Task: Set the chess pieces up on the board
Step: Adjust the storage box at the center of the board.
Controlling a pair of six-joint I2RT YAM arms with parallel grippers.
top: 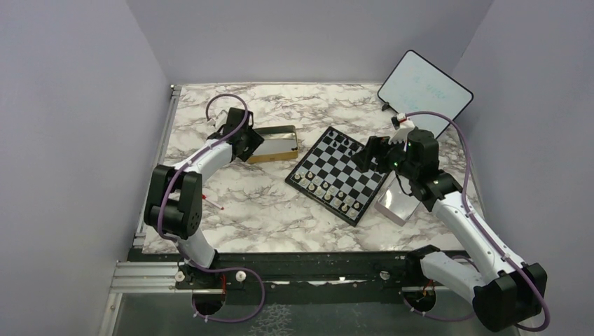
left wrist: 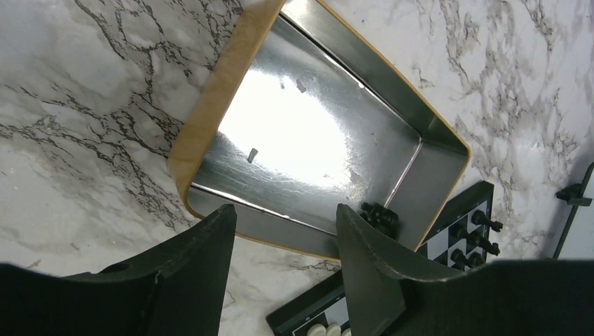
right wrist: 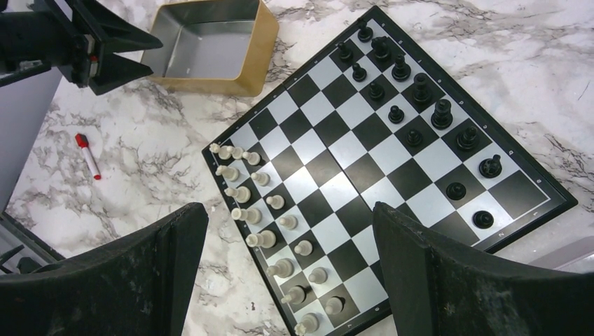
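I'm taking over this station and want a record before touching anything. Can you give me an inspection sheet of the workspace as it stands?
Surface: marble table, no spills seen.
Job's things: board lies angled; pale pieces fill two rows; black pieces line the opposite side with gaps; leftover black pieces sit in a corner of the gold tin.
Clutter: red marker left of the board; silvery lid beside the board, under the right arm.
Grippers: left gripper open, empty, above the tin; right gripper open, empty, above the board.
Cables: purple cables run along both arms.
Surroundings: lilac walls; whiteboard leaning at back right.
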